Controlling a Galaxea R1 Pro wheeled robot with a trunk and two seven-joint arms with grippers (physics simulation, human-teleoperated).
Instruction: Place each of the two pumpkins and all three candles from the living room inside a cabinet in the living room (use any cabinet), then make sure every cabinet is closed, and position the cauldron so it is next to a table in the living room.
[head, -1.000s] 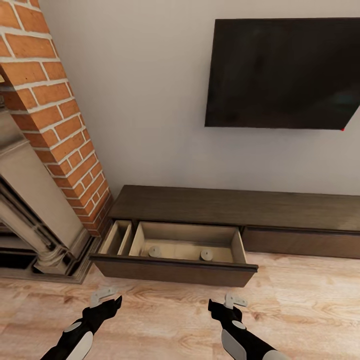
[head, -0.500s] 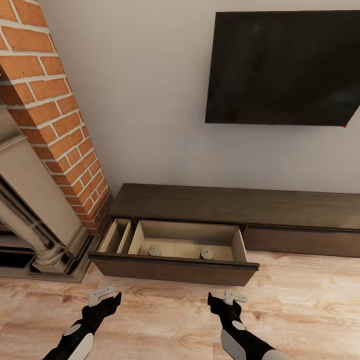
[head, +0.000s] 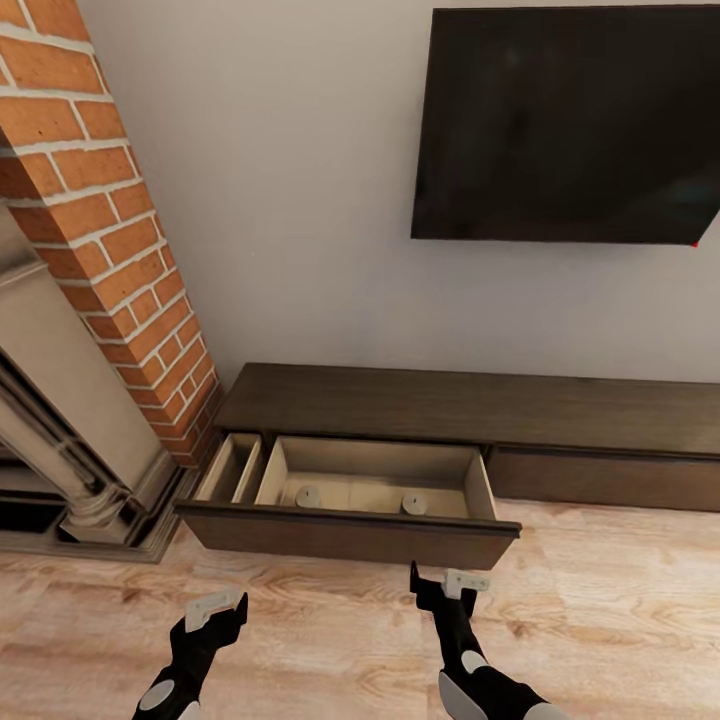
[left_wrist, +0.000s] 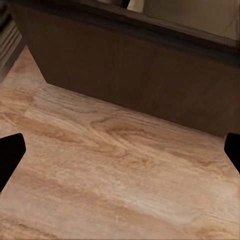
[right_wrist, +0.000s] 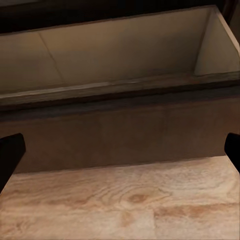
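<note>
The long dark-brown cabinet (head: 480, 405) stands against the wall with its left drawer (head: 350, 537) pulled out. Two small grey round candles (head: 308, 495) (head: 413, 503) lie on the drawer's beige floor. My left gripper (head: 215, 610) hovers open over the wooden floor in front of the drawer's left half. My right gripper (head: 450, 585) is open just before the drawer's right half. In the left wrist view the drawer front (left_wrist: 140, 75) is close ahead. In the right wrist view the drawer's beige inside (right_wrist: 120, 55) is visible over its front edge. The pumpkins, cauldron and table are out of view.
A brick chimney (head: 110, 230) and a pale fireplace surround (head: 60, 420) stand left of the cabinet. A black TV (head: 570, 120) hangs on the wall above. A closed drawer front (head: 600, 480) lies right of the open one. Wooden floor (head: 600, 600) lies under both arms.
The whole picture has shifted slightly, so the camera moved. My left arm has drawn back lower in the view. My right gripper has edged closer to the drawer front.
</note>
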